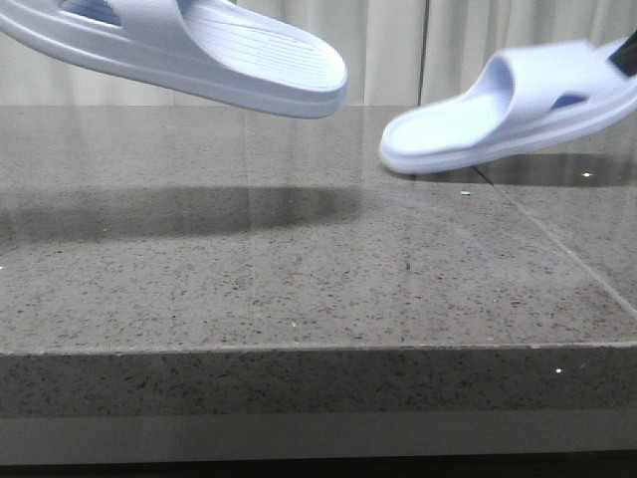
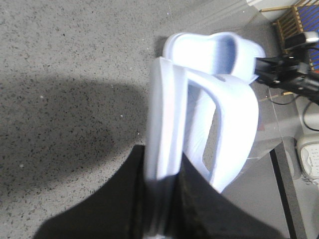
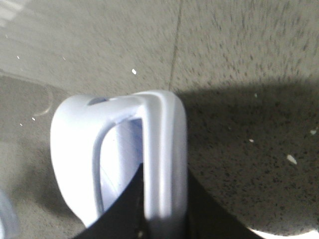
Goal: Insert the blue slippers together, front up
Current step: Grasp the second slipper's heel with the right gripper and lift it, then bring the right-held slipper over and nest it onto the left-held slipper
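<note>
The blue slippers, one upper left (image 1: 199, 50), one upper right (image 1: 518, 105), each clenched edgewise by its pincer ( (image 2: 162, 199), (image 3: 162, 209)) above the bench (image 1: 299, 289), should probably meet toe-first, straps aligned, closing slowly.

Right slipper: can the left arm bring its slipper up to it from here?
Probably yes. Both slippers hang above the table, the left slipper clamped in the left gripper, the right slipper in the right gripper. Only open air shows between their facing ends.
</note>
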You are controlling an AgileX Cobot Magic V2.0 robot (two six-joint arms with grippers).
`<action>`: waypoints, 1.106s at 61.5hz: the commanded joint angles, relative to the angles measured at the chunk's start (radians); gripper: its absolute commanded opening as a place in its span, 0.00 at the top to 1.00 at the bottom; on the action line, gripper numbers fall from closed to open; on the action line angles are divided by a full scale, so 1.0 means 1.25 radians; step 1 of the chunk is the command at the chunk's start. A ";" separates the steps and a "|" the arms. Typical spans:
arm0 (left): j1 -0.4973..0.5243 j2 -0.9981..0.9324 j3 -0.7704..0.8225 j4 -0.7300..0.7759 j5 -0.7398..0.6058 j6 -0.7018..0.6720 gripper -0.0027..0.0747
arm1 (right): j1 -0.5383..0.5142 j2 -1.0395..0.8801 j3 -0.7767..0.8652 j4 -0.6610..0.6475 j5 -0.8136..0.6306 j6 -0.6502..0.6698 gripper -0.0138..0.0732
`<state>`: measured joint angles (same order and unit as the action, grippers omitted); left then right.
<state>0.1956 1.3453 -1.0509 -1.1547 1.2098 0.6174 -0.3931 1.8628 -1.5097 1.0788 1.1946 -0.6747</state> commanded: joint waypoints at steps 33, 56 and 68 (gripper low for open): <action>-0.004 -0.027 -0.018 -0.064 -0.004 0.001 0.99 | 0.012 -0.341 0.053 0.002 0.111 0.084 0.91; -0.004 -0.027 -0.018 -0.064 -0.004 0.001 0.99 | 0.090 -0.427 0.154 0.075 0.109 0.071 0.91; -0.004 -0.027 -0.018 -0.064 0.001 0.001 0.99 | 0.139 -0.424 0.154 0.098 0.086 0.067 0.91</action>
<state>0.1956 1.3439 -1.0509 -1.1547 1.1976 0.6174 -0.2390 1.3619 -1.2929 1.1082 1.2320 -0.5738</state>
